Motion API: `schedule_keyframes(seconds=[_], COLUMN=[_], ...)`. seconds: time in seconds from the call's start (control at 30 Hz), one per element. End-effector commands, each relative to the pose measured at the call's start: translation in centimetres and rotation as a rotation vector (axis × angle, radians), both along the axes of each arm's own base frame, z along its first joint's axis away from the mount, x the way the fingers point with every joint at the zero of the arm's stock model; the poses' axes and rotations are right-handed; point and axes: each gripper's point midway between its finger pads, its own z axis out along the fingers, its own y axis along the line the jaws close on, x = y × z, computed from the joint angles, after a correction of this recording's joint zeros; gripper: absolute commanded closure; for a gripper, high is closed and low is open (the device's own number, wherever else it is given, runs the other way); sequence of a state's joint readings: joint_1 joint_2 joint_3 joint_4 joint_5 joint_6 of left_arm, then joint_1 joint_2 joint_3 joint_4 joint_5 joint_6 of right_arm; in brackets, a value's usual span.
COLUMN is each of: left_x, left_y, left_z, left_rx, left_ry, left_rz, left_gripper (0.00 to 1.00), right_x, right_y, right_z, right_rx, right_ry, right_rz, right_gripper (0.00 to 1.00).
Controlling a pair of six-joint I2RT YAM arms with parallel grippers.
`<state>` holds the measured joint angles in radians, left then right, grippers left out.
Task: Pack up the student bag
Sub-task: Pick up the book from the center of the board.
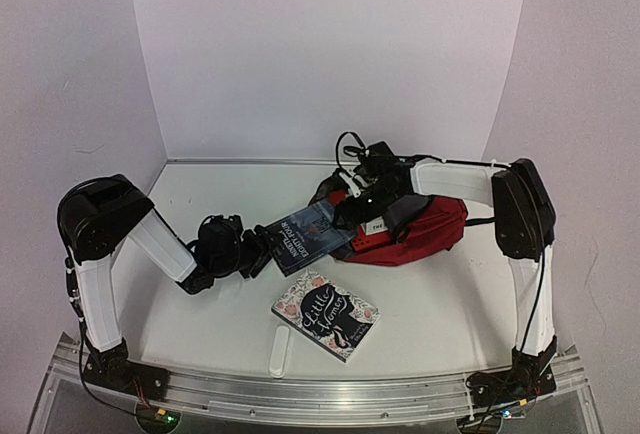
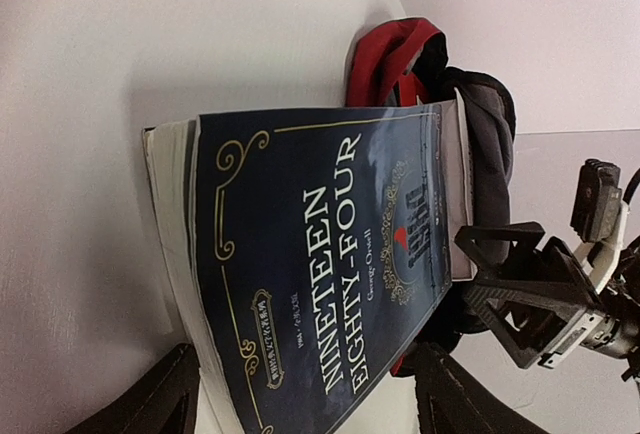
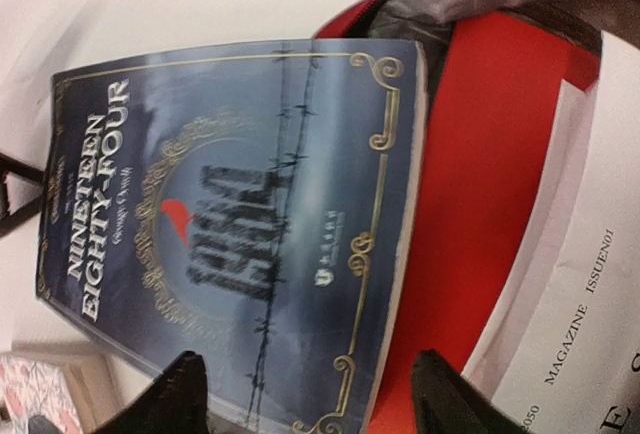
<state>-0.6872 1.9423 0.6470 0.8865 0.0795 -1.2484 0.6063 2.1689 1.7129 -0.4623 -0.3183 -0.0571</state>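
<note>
While white walls (image 1: 330, 54) ring the pale table (image 1: 200, 334), left pincer (image 2: 305, 356) flanks the book (image 2: 320, 274); right pincer (image 3: 300, 379) gapes.

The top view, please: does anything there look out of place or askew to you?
The blue book stands out: only its far end reaches the open mouth of the red bag, most of it jutting out, tilted, over the table. The flowered book lies skewed on the table, not yet packed.

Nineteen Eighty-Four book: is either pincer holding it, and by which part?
Cannot be told. The left pincer flanks the near corner of the book, contact unclear; the right pincer is open over its cover.
</note>
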Motion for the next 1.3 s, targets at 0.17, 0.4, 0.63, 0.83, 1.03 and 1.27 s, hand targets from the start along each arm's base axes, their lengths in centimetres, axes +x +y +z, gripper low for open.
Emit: schedule_keyframes(seconds=[0.17, 0.4, 0.63, 0.83, 1.03, 1.27], left_x=[0.4, 0.4, 0.5, 0.3, 0.4, 0.4], left_y=[-0.5, -0.4, -0.7, -0.6, -0.6, -0.3], left_z=[0.5, 1.1, 0.8, 0.5, 0.9, 1.1], left_rx=[0.007, 0.010, 0.004, -0.006, 0.004, 0.019], left_ry=[-0.002, -0.010, -0.008, 0.001, -0.007, -0.016], left_rz=[-0.007, -0.006, -0.015, -0.011, -0.013, -0.009], left_gripper=[0.25, 0.25, 0.25, 0.25, 0.25, 0.25], right_x=[-2.8, -5.6, -5.2, -4.3, -2.5, -3.7], right_y=[0.8, 0.2, 0.1, 1.2, 1.6, 0.5], right_z=[8.4, 5.4, 4.0, 1.1, 0.4, -0.9], right_rx=[0.204, 0.237, 0.321, 0.398, 0.503, 0.577], right_ry=[0.058, 0.225, 0.219, 0.300, 0.312, 0.363], right_rz=[0.000, -0.131, -0.232, -0.331, -0.457, -0.563], right_gripper=[0.18, 0.19, 0.23, 0.28, 0.30, 0.30])
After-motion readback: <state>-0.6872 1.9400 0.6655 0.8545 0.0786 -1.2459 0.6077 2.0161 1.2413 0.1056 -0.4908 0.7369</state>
